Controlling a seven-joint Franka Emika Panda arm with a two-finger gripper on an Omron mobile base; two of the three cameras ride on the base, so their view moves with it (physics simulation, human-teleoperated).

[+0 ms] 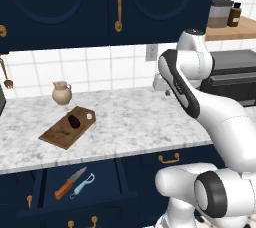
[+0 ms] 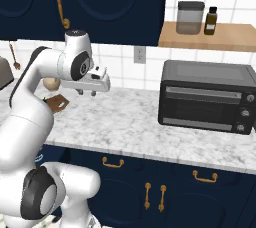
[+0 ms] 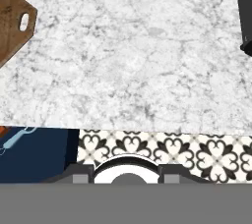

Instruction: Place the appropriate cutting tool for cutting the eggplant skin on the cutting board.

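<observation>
The brown cutting board (image 1: 60, 133) lies on the left of the marble counter, with the small dark eggplant (image 1: 74, 121) on its far end. The cutting tool, a light-blue peeler (image 1: 83, 185), rests in the open drawer below the counter, next to an orange-handled knife (image 1: 70, 183). My gripper (image 2: 88, 93) hovers above the middle of the counter, pointing down, well to the right of the board. Its jaws stand open with nothing between them. In the hand view a corner of the board (image 3: 12, 21) and the peeler's blue handle (image 3: 15, 139) sit at the left edge.
A beige jug (image 1: 61, 92) stands behind the board by the tiled wall. A black toaster oven (image 2: 207, 97) takes up the counter's right end, under a wooden shelf (image 2: 210, 36) with a jar and a bottle. The open drawer (image 1: 107, 172) juts out from the dark blue cabinets.
</observation>
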